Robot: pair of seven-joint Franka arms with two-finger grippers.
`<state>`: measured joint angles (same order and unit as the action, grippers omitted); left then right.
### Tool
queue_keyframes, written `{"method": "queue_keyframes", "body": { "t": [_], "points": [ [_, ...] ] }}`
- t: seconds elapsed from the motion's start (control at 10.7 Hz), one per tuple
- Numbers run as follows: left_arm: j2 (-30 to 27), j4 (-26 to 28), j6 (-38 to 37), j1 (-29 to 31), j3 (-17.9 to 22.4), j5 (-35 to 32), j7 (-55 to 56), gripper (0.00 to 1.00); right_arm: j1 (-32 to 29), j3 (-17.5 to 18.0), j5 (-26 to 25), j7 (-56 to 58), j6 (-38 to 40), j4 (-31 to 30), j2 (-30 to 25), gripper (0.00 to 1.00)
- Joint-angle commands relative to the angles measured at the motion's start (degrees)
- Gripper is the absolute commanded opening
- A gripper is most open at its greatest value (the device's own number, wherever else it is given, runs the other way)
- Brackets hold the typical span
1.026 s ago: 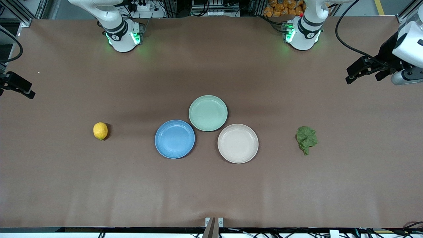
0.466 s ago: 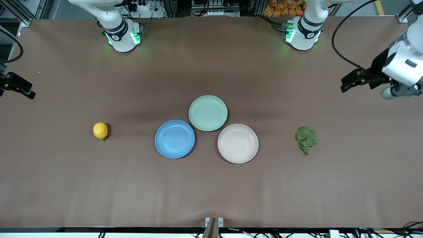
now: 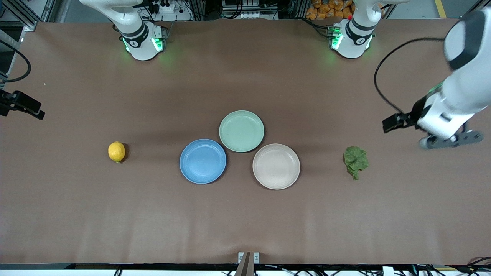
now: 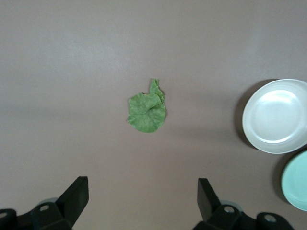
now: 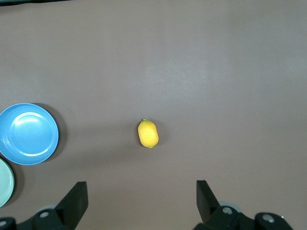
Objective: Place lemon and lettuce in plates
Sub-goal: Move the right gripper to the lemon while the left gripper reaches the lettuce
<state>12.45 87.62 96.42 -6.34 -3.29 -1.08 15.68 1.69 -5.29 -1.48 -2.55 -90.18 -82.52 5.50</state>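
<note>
The yellow lemon (image 3: 116, 151) (image 5: 148, 133) lies on the brown table toward the right arm's end. The crinkled green lettuce (image 3: 356, 161) (image 4: 147, 108) lies toward the left arm's end. Between them sit the blue plate (image 3: 203, 161) (image 5: 28, 134) and the cream plate (image 3: 276, 166) (image 4: 276, 116), both bare. My left gripper (image 3: 450, 140) (image 4: 142, 196) hangs open over bare table beside the lettuce, holding nothing. My right gripper (image 5: 141, 199) is open over bare table near the lemon; in the front view its black fingers show at the table's edge.
A mint-green plate (image 3: 241, 131) (image 4: 297, 179) lies close to both other plates, farther from the front camera than they are. The left arm's black cable (image 3: 383, 80) loops above the table. Bare brown table lies around the lemon and the lettuce.
The left arm has swung down over the table toward the lettuce, its gripper still open. The right arm's gripper has shifted slightly. Lemon, lettuce and plates have not moved.
</note>
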Motion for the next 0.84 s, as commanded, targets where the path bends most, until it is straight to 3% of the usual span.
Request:
{"method": "queue_keyframes", "body": {
  "t": [0.0, 0.75],
  "points": [
    [1.0, -1.2, 0.5, -0.5, -0.1, -1.2, 0.4, 1.0, -0.7, 0.3, -0.6, -0.1, -1.3, -2.0, 0.1, 1.0],
    [5.8, -1.3, 4.9, -1.3, -0.1, -1.6, 0.3, 1.0, -0.5, 0.4, -0.3, -0.3, -19.2, -19.8, 0.3, 1.0]
  ]
}}
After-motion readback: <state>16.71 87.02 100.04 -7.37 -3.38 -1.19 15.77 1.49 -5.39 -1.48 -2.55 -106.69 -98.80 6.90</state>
